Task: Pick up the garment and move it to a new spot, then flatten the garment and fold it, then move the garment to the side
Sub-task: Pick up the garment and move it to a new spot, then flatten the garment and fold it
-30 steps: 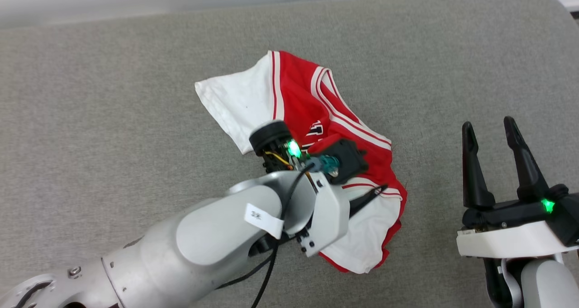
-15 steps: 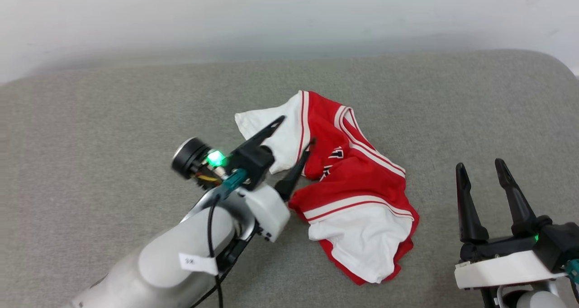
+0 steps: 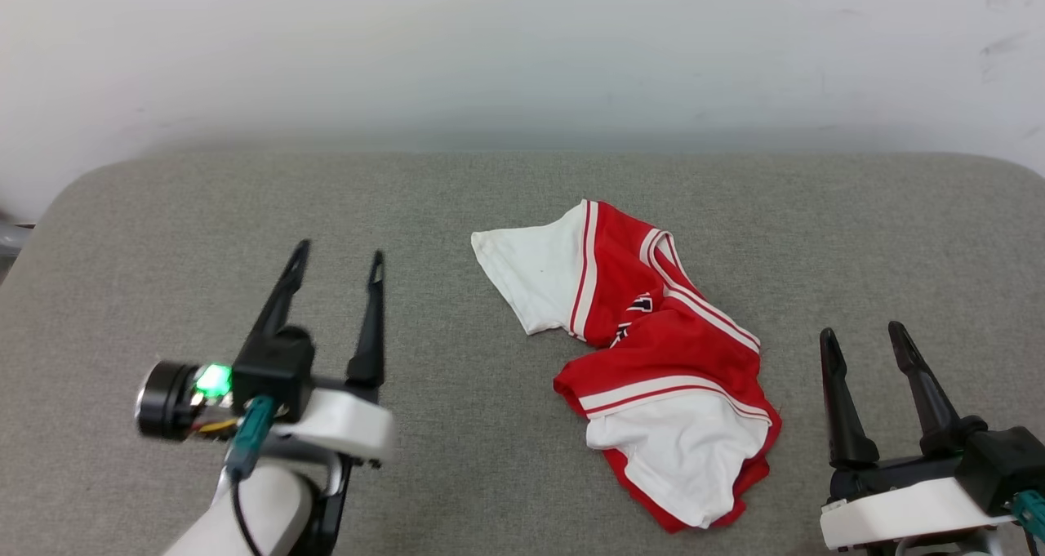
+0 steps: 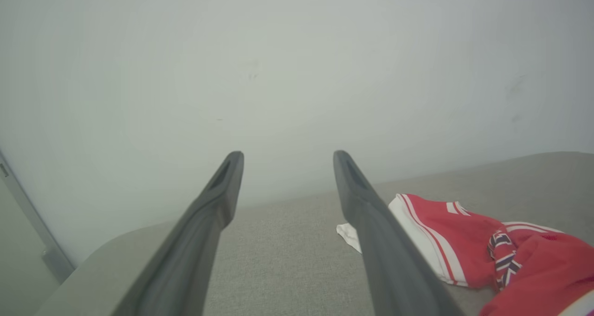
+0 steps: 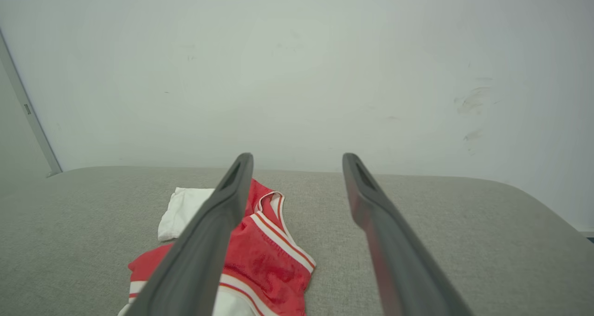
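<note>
The garment (image 3: 653, 360), a small red jersey with white sleeves and striped trim, lies crumpled near the middle of the grey padded surface (image 3: 490, 197). My left gripper (image 3: 339, 254) is open at the lower left, well clear of the cloth, with nothing between its fingers. My right gripper (image 3: 864, 333) stands open at the lower right, just right of the garment, also empty. In the left wrist view the garment (image 4: 464, 241) lies to the right of the left gripper (image 4: 287, 156). In the right wrist view the garment (image 5: 269, 255) sits low left, partly behind a finger of the right gripper (image 5: 297, 158).
A pale wall (image 3: 522, 50) rises right behind the surface's far edge. The surface rounds off at its far left corner (image 3: 73, 189) and far right corner (image 3: 1012, 168). A grey vertical frame (image 4: 28, 223) stands past the left edge.
My left gripper has come off the garment and drawn back to the lower left, open and empty. The head camera has tilted up, so the whole picture shifted. The garment lies released.
</note>
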Controlling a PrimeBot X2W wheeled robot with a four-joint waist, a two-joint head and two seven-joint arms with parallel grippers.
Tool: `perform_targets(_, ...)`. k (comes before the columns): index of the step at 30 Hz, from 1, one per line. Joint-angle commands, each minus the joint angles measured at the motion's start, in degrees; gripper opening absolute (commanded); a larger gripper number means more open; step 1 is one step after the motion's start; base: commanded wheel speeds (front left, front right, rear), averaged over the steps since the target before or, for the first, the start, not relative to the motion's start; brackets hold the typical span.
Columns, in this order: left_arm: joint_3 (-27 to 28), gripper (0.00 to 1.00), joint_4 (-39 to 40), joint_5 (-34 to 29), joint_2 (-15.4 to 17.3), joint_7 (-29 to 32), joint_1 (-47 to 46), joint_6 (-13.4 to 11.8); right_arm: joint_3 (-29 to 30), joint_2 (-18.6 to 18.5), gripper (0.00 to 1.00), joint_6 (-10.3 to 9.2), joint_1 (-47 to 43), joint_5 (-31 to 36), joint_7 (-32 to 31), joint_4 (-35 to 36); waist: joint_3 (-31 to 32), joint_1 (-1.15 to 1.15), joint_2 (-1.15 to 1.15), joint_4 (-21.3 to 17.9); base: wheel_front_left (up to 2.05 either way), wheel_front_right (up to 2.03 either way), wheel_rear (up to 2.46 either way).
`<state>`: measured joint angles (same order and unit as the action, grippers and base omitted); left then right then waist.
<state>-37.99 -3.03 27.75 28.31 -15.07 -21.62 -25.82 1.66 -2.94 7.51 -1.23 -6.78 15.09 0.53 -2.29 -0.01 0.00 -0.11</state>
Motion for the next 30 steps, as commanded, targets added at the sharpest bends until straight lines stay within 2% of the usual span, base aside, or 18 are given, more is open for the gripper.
perform_targets(1, 3.4, 1.00, 1.5, -1.8, -0.2, -0.1, 4.3, -1.1, -0.1, 0.1, 1.00, -0.04, -0.6, 0.3, 0.1, -0.1, 0.5, 0.01, 0.00, 0.2, 0.00, 0.00, 0.00)
perform_targets(4, 8.2, 1.00, 3.1, -4.3, -1.2, -0.1, 9.8, -1.8, 0.0, 0.1, 1.00, -0.04, -1.2, 0.4, 0.1, -0.4, 1.1, 0.01, 0.00, 0.2, 0.00, 0.00, 0.00)
perform_targets(10, 15.9, 1.00, 4.7, -8.2, -4.8, -0.1, 18.5, -0.3, 0.4, 0.1, 1.00, -0.04, -1.9, 0.4, 0.1, -0.7, 1.7, 0.01, 0.00, 0.1, 0.00, 0.00, 0.00)
perform_targets(12, 17.0, 1.00, 4.8, -8.9, -5.4, -0.1, 19.7, 0.1, 0.5, 0.1, 1.00, -0.04, -2.1, 0.3, 0.1, -0.8, 1.8, 0.01, 0.00, 0.0, 0.00, 0.00, 0.00)
perform_targets(19, 23.1, 1.00, 5.6, -12.8, -10.5, -0.1, 25.0, 4.9, 0.6, 0.1, 1.00, -0.04, -2.8, -0.3, 0.1, -1.0, 2.2, 0.01, 0.00, 0.1, 0.00, 0.00, 0.00)
perform_targets(25, 27.0, 1.00, 4.4, -15.7, -13.7, -0.1, 27.1, 8.9, 0.5, 0.1, 1.00, -0.04, -3.3, -0.6, 0.1, -1.4, 2.5, 0.01, 0.00, 0.2, 0.00, 0.00, 0.00)
perform_targets(30, 29.5, 1.00, 3.7, -17.6, -15.8, -0.1, 28.2, 11.3, 0.4, 0.1, 1.00, -0.04, -3.7, -0.9, 0.1, -1.8, 2.7, 0.01, 0.00, 0.2, 0.00, 0.00, 0.00)
